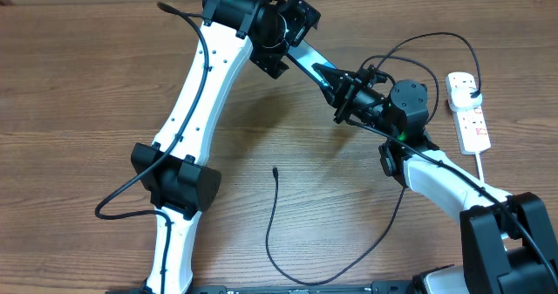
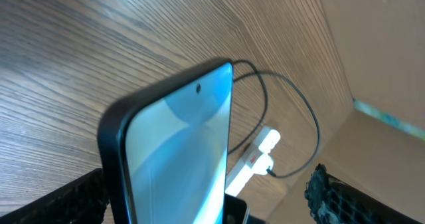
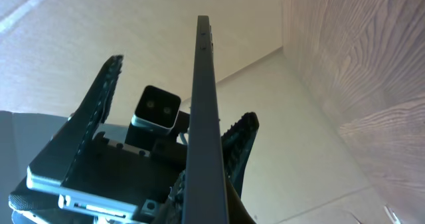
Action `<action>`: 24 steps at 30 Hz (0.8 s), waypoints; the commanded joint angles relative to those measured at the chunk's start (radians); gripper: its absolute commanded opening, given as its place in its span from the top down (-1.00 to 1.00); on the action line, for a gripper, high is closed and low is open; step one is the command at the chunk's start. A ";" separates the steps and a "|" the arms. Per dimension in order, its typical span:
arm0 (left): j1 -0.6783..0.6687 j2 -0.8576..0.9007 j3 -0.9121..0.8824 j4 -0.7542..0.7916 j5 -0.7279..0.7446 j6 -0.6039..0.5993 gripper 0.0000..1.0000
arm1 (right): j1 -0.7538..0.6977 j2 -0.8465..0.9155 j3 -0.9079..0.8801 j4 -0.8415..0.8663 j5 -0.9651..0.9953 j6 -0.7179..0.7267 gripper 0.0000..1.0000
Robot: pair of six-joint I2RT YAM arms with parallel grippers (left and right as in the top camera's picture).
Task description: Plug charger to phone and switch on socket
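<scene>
The phone (image 1: 319, 68) is held in the air between both arms, above the table's far middle. My right gripper (image 1: 346, 96) is shut on its right end; in the right wrist view the phone (image 3: 202, 111) shows edge-on, rising from my right gripper (image 3: 207, 207). My left gripper (image 1: 301, 54) is open and straddles the other end without pinching it. In the left wrist view the cyan screen (image 2: 182, 151) stands between the spread fingers (image 2: 70, 197). The charger lies on the table with its small tip (image 1: 275, 170) free. The white socket (image 1: 469, 111) lies at the right, a white plug with a black cable (image 1: 472, 87) in it.
The charger cable (image 1: 283, 272) loops along the table's front edge and runs up under the right arm. The socket (image 2: 255, 156) with a black cable loop also shows in the left wrist view. Its white cord (image 1: 485, 167) trails toward the right arm's base.
</scene>
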 commanded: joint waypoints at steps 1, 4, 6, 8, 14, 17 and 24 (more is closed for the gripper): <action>0.020 -0.004 0.006 0.021 0.087 0.074 -1.00 | -0.001 -0.010 0.016 0.026 0.040 0.138 0.93; 0.039 -0.004 -0.011 0.065 0.171 0.130 -1.00 | -0.002 -0.010 0.016 0.029 0.058 0.138 0.93; 0.044 -0.004 -0.033 0.069 0.169 0.165 -1.00 | -0.002 -0.010 0.016 0.029 0.067 0.138 0.93; 0.043 -0.004 -0.070 0.095 0.183 0.196 -1.00 | -0.008 -0.010 0.016 0.029 0.067 0.138 0.93; 0.047 -0.004 -0.084 0.143 0.218 0.262 -1.00 | -0.032 -0.010 0.016 0.029 0.067 0.138 0.93; 0.041 -0.004 -0.085 0.169 0.212 0.270 -1.00 | -0.037 -0.010 0.016 0.028 0.086 0.138 0.93; 0.022 -0.004 -0.101 0.290 0.213 0.287 -1.00 | -0.056 -0.010 0.016 0.026 0.119 0.138 0.93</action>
